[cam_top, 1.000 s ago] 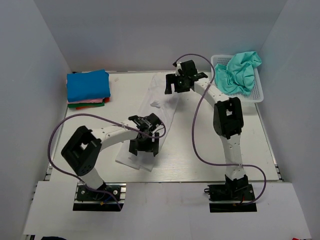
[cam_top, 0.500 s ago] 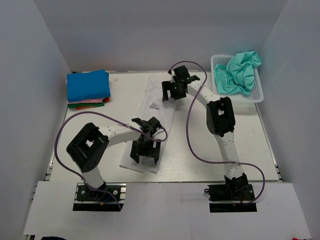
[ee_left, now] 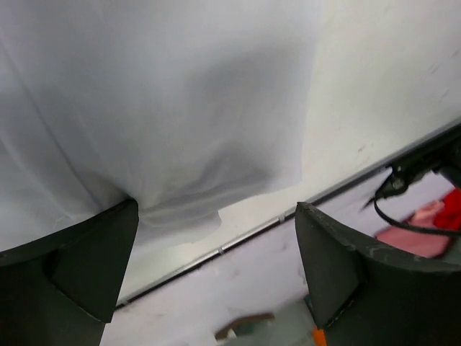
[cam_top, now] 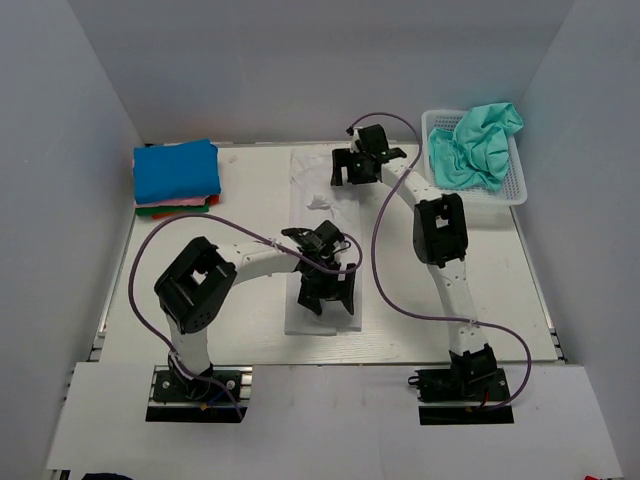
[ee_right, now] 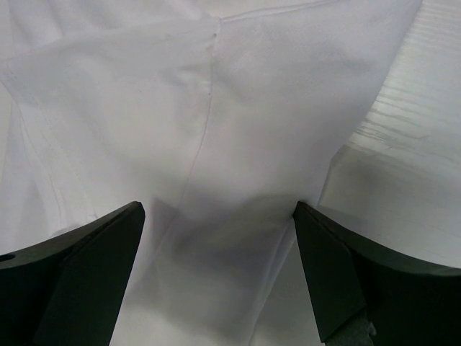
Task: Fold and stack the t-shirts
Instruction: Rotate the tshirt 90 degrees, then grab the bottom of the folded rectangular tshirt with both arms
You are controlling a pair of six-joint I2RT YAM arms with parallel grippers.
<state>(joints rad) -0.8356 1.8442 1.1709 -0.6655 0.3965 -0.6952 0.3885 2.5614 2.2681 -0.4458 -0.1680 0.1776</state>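
A white t-shirt (cam_top: 325, 218) lies folded into a long narrow strip down the middle of the table. My left gripper (cam_top: 326, 297) is open over its near end; the left wrist view shows the cloth's hem (ee_left: 180, 144) between my spread fingers (ee_left: 86, 267), my left gripper (ee_left: 216, 210) empty. My right gripper (cam_top: 356, 170) is open over the shirt's far end; in its wrist view the white cloth (ee_right: 216, 130) lies flat under my right gripper (ee_right: 220, 210). A teal-green shirt (cam_top: 476, 142) lies crumpled in the basket. Folded shirts (cam_top: 176, 172) are stacked at the far left, blue on top.
The white mesh basket (cam_top: 506, 196) stands at the far right corner. The white table (cam_top: 236, 325) is walled in on three sides. The table's near edge rail (ee_left: 238, 241) runs just beyond the shirt's hem in the left wrist view.
The white shirt has swung from a slant to lie straight, front to back. My left gripper has moved right. My right gripper has shifted slightly at the far end.
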